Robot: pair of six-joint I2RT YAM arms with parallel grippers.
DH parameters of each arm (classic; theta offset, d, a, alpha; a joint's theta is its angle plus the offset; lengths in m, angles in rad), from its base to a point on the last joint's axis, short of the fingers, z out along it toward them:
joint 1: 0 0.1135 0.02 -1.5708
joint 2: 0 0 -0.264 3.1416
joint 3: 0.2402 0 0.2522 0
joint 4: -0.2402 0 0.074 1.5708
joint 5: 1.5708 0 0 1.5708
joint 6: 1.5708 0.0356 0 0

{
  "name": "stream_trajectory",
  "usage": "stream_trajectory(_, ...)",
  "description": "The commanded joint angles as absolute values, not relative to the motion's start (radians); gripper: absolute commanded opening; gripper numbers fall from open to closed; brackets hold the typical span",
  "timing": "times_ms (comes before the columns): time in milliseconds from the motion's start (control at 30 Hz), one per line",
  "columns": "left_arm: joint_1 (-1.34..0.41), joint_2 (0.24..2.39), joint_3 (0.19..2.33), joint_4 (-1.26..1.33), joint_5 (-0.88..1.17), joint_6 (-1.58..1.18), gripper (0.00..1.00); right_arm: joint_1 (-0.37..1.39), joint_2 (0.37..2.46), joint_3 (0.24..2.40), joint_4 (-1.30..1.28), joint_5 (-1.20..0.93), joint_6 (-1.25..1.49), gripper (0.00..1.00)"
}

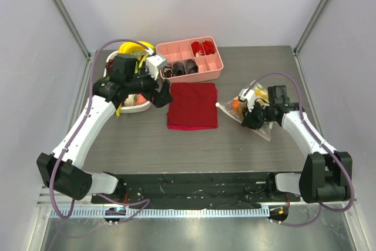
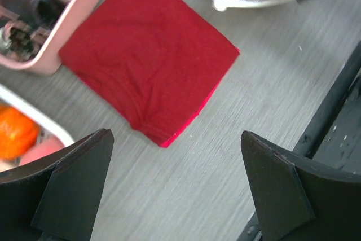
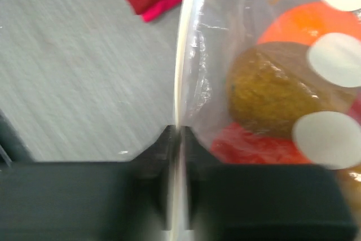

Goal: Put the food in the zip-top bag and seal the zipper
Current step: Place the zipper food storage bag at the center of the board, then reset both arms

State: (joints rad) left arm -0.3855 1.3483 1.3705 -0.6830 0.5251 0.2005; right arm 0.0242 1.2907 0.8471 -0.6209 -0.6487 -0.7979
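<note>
Where zip-top bag (image 1: 236, 109) lies: grey woodgrain table (image 1: 176, 145), pale walls (image 1: 205, 4).

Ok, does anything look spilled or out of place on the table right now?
Nothing is spilled or damaged. But an orange fruit lies in the white bowl at the left, outside the bag, while the right gripper pinches the zipper.

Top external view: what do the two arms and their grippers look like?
Both match: the left arm and right arm have white links with bulky black joints and bases. A lilac cable loops along each. The left gripper and right gripper have matte black fingers, and the left's are wedge-shaped.
</note>
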Motion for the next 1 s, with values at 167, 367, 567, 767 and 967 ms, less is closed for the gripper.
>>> stream_trajectory(167, -0.172, 1.361, 1.488, -0.848, 0.526, -0.052, 1.0, 0.055, 1.049, 0.874, -0.604, -0.756, -0.455, 0.74)
stream_trajectory(367, -0.02, 1.298, 1.464, -0.907, 0.554, -0.061, 1.0, 0.055, 0.944, 0.972, -0.603, -0.645, -0.232, 0.91)
stream_trajectory(567, 0.026, 1.171, 1.384, -0.937, 0.401, -0.012, 1.0, 0.012, 0.881, 0.95, -0.588, -0.522, -0.028, 0.92)
stream_trajectory(767, 0.035, 1.082, 1.321, -0.956, 0.31, 0.027, 1.0, -0.087, 0.802, 0.873, -0.568, -0.545, 0.06, 0.92)
stream_trajectory(967, 0.037, 1.074, 1.292, -0.962, 0.294, 0.018, 1.0, -0.118, 0.805, 0.896, -0.558, -0.558, 0.08, 0.92)
